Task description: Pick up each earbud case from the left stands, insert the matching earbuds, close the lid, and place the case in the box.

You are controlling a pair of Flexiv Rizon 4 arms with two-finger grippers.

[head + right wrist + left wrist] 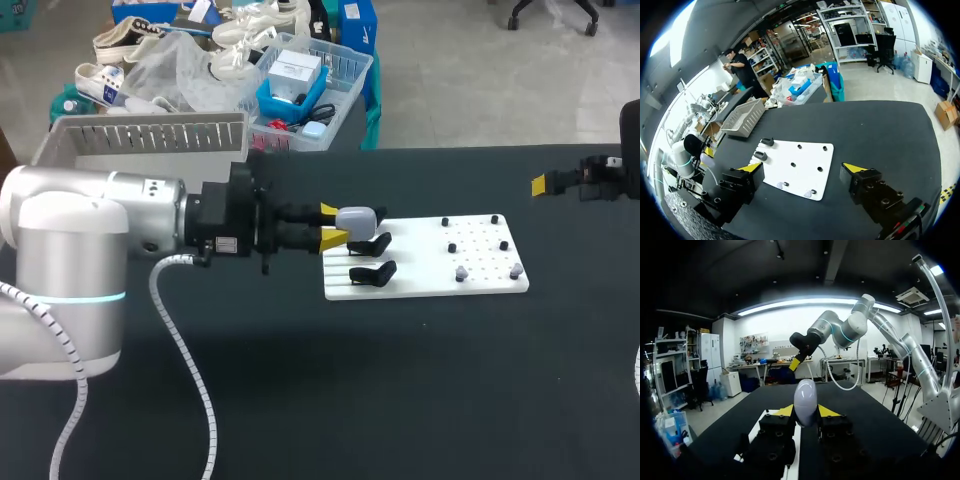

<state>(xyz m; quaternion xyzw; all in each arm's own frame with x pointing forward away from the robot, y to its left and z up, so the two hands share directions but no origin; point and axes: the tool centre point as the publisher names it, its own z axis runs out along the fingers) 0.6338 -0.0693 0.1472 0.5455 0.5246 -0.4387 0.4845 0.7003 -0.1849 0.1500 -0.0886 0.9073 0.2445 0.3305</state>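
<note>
Earbud case, lid closed, gripped between left fingers, outside box.

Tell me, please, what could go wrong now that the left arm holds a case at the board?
The rounded case is held only by the tips of the fingers of the left gripper, so it might slip or twist. The black stands lie close by it; a low move could knock them. The earbuds on the board are small and may be hard to grip.
</note>
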